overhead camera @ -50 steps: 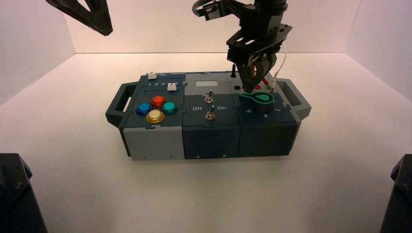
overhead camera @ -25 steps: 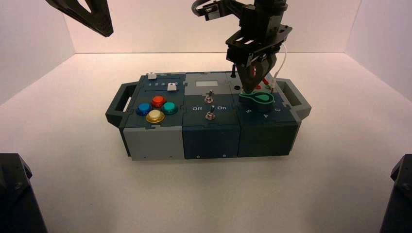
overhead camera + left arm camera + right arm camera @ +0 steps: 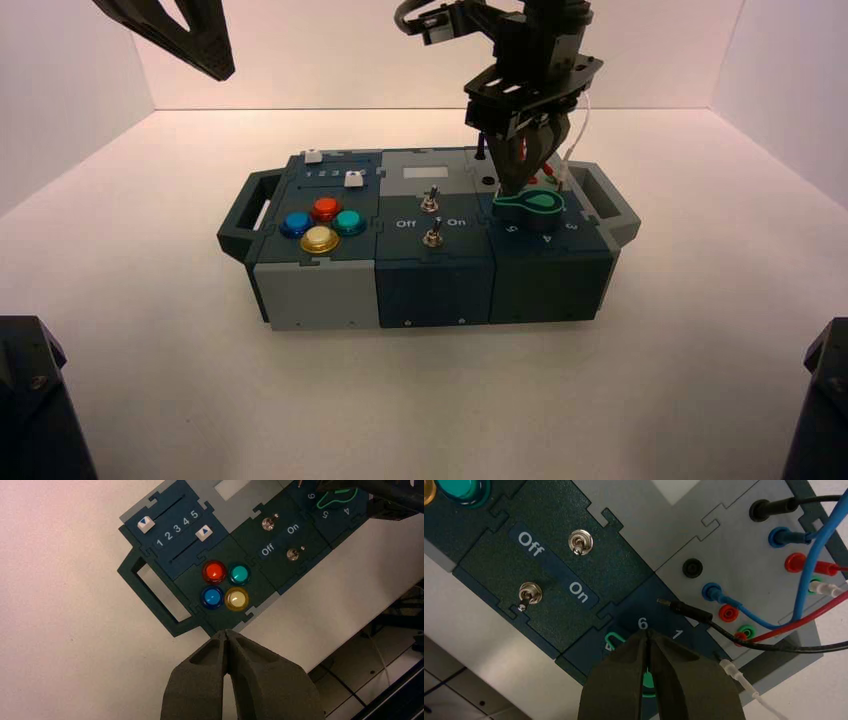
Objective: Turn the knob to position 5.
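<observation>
The green teardrop knob sits on the right section of the box, its pointed end toward the box's middle. The white "5" is printed just in front of that end; it also shows in the left wrist view. My right gripper hangs shut right over the knob's far-left edge. In the right wrist view its shut tips lie just below the "6", and the knob shows between the fingers. My left gripper is shut and empty, parked high at the far left.
Several coloured push buttons sit on the box's left section, with two sliders behind them. Two metal toggle switches stand in the middle between "Off" and "On". Plugged wires crowd the sockets behind the knob. Handles stick out at both ends.
My right gripper has shifted very slightly above the knob. The knob has turned slightly. The left arm has not moved.
</observation>
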Controlling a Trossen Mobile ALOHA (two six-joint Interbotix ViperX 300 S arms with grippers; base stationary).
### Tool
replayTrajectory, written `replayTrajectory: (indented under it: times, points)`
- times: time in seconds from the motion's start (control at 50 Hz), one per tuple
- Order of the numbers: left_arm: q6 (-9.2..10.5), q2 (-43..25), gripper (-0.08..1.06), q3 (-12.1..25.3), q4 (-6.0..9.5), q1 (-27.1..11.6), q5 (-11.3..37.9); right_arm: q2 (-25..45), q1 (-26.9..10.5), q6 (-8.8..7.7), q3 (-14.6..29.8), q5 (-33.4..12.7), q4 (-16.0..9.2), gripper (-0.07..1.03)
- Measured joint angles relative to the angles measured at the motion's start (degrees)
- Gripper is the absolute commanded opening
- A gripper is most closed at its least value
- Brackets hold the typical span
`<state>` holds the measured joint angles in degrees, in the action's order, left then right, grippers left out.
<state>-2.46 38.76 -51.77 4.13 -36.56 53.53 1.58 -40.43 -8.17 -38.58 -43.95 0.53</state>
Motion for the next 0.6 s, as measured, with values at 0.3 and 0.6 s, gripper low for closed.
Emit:
replayTrajectory:
  times: [0.3,0.6]
  points:
    - [0.0,0.0,-0.03,0.0,0.0,0.0,-0.1,0.0,0.0,0.0,0.0,-0.2,-0.2,-0.02]
    - [0.0,0.0,-0.03,0.0,0.09,0.0,-0.1,0.0,0.0,0.0,-0.1,-0.4,-0.3,-0.02]
